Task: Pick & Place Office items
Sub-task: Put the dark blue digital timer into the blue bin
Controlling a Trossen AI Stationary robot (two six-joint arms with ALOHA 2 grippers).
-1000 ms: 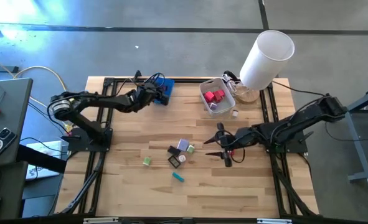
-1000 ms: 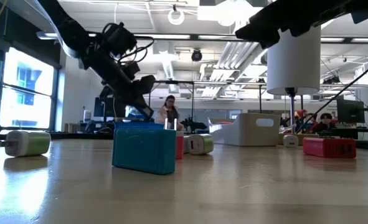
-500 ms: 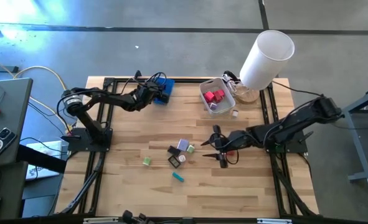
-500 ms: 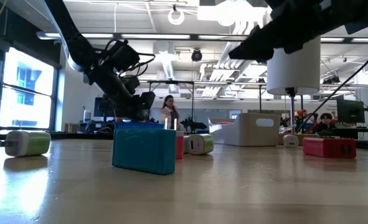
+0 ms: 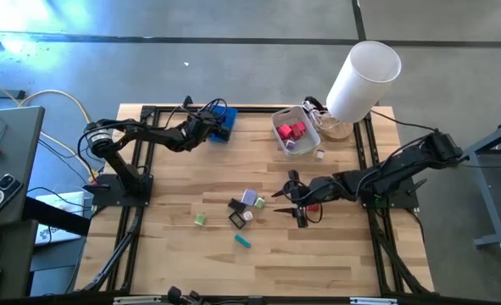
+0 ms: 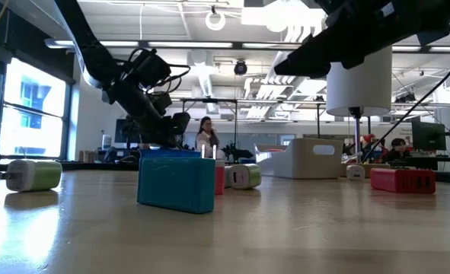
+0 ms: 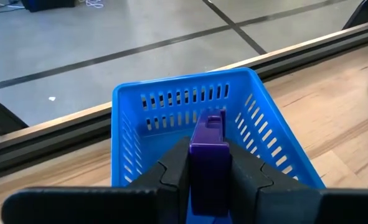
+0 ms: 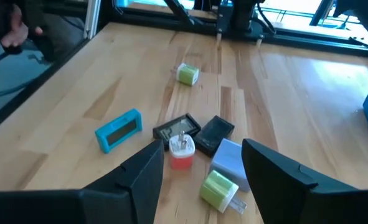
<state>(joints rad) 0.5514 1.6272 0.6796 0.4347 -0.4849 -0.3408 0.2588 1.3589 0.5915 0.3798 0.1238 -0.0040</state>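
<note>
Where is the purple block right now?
The purple block is pinched in the left gripper, held over the blue tray at the table's far left edge.

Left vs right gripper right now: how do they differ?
The left gripper is clamped on a purple block over the blue slotted plastic tray; the right gripper is open, holding nothing. Left is at the table's far edge; right hangs mid-table beside the loose items. Both are dark two-finger grippers.

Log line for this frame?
left gripper: holds purple piece over blue tray | right gripper: open, near cluster
</note>
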